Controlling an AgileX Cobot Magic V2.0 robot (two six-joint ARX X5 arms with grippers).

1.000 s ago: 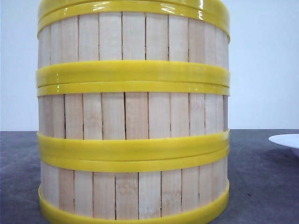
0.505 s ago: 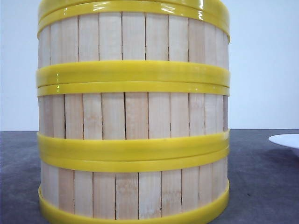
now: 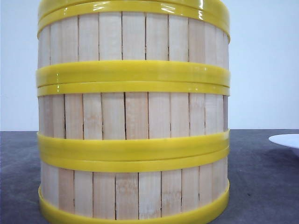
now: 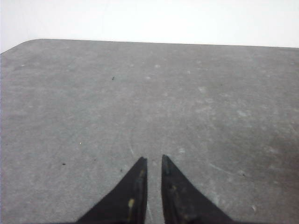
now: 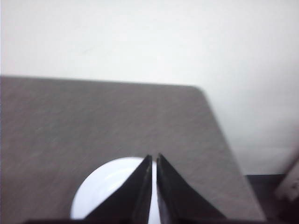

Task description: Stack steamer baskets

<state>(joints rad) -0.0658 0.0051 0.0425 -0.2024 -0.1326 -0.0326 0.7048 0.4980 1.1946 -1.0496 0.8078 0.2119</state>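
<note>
A stack of three steamer baskets (image 3: 133, 116) fills the front view, close to the camera, with pale slat walls and glossy yellow rims lined up one above the other. No gripper shows in the front view. In the left wrist view my left gripper (image 4: 154, 159) hangs over bare grey table, its dark fingers nearly together with only a thin gap and nothing between them. In the right wrist view my right gripper (image 5: 154, 157) is shut and empty above a white plate. No basket appears in either wrist view.
The white plate (image 5: 110, 184) lies on the grey table (image 4: 140, 102) under the right gripper; its edge (image 3: 286, 140) shows at the right of the front view. The table's rounded far corner (image 5: 198, 91) and right edge are close to the plate.
</note>
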